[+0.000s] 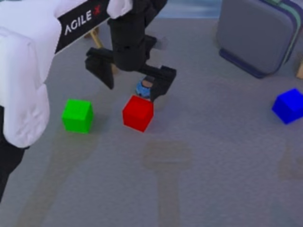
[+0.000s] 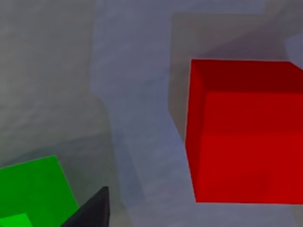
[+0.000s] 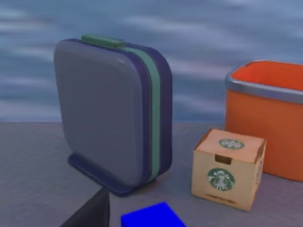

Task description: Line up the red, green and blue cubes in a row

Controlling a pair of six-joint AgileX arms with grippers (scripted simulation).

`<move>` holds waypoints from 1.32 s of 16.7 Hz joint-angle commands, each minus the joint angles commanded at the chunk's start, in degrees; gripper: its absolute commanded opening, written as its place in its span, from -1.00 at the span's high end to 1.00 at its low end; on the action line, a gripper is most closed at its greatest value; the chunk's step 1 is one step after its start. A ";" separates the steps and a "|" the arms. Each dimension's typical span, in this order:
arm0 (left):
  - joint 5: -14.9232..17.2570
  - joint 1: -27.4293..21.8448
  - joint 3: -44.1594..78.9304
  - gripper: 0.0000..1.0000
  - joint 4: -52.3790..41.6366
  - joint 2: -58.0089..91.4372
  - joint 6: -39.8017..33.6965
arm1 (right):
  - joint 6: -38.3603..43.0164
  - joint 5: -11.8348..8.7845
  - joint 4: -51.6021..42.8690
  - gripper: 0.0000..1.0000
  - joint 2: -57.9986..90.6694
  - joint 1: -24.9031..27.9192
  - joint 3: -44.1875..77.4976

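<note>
Red cube [image 1: 138, 112]: sits flat on the table, left of centre, just right of the green cube with a gap between them; nothing touches it. In the left wrist view it fills much of the frame [image 2: 244, 132].
Green cube [image 1: 77, 115]: on the table to the left of the red cube, roughly level with it; a corner of it shows in the left wrist view [image 2: 33, 191].
Blue cube [image 1: 289, 105]: far over at the table's right side, well apart from the other two and slightly farther back; its top edge shows in the right wrist view [image 3: 152, 216].
Left gripper [image 1: 131, 83]: hangs over the table just behind the gap between the green and red cubes, jaws spread wide and holding nothing; one dark finger points toward the green cube, the other ends just behind the red cube.
Blue toy car [image 1: 145, 87]: small, just behind the red cube, partly hidden by the left gripper's right-hand finger.
Right gripper: outside the top view; only a dark fingertip [image 3: 92, 213] shows in its wrist view, so its jaw state cannot be told.
Suitcase [image 1: 258, 33]: grey-blue, at the far right of the table, behind the blue cube.
Coffee-logo carton [image 3: 228, 168]: near the suitcase, just in front of an orange bin [image 3: 267, 118].
Table [image 1: 213, 179]: grey surface.
</note>
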 joint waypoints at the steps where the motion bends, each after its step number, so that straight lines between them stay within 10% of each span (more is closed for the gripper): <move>1: 0.00 0.00 0.00 -1.00 0.00 0.00 0.00 | 0.00 0.00 0.00 -1.00 0.00 0.00 0.00; 16: 0.04 0.09 -15.09 -1.00 18.15 3.06 0.12 | 0.00 0.00 0.00 -1.00 0.00 0.00 0.00; 22: 0.04 0.09 -15.09 -0.10 18.15 3.06 0.12 | 0.00 0.00 0.00 -1.00 0.00 0.00 0.00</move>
